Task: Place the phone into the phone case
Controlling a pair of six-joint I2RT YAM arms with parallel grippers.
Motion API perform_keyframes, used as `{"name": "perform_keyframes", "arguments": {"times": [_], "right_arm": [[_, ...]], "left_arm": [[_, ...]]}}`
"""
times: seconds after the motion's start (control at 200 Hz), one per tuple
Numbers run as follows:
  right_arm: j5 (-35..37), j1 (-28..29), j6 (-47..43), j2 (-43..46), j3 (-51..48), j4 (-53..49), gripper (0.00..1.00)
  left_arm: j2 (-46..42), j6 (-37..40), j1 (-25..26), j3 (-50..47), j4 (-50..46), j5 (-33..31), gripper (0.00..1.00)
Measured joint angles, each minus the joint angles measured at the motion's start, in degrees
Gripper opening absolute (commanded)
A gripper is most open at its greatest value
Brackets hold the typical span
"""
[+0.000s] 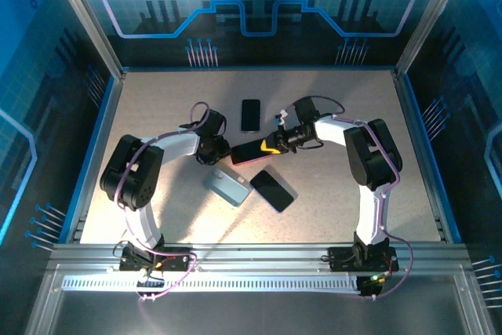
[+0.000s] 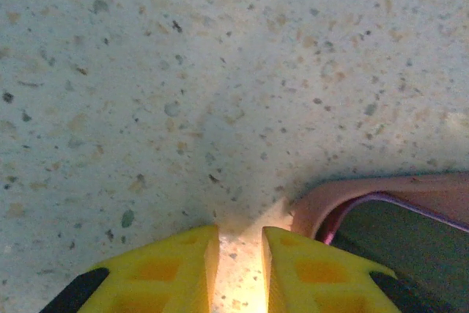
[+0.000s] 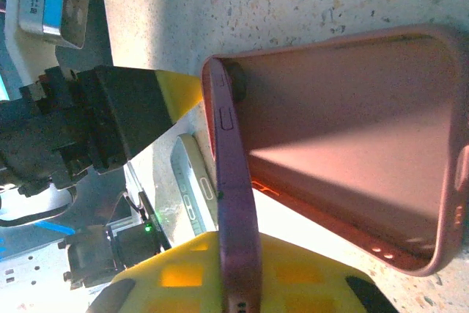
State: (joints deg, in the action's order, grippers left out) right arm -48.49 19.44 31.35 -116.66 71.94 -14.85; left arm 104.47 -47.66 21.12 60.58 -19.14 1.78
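My right gripper (image 1: 268,147) (image 3: 238,258) is shut on the edge of a purple phone (image 1: 248,151) (image 3: 233,181) at the table's middle. The phone's far end sits tucked into one corner of a pink phone case (image 1: 251,161) (image 3: 352,130), and the rest of the phone is tilted up out of it. The case's inside is open to the right wrist view. My left gripper (image 1: 218,149) (image 2: 240,258) is low at the table beside the case's left corner (image 2: 344,196), its yellow fingers a narrow gap apart with bare table between them. The phone's dark screen (image 2: 410,247) shows inside that corner.
A black phone (image 1: 250,114) lies farther back. Another black phone (image 1: 272,190) and a pale blue case (image 1: 227,187) (image 3: 192,188) lie just in front of the grippers. Metal frame rails and blue walls ring the speckled table (image 1: 337,115).
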Motion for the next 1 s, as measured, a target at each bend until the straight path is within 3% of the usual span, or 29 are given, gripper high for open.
{"name": "perform_keyframes", "arguments": {"times": [1.001], "right_arm": [[-0.81, -0.28, -1.66, -2.40, 2.75, -3.21, 0.00]], "left_arm": [[3.87, -0.09, 0.48, 5.66, -2.69, 0.83, 0.24]]}}
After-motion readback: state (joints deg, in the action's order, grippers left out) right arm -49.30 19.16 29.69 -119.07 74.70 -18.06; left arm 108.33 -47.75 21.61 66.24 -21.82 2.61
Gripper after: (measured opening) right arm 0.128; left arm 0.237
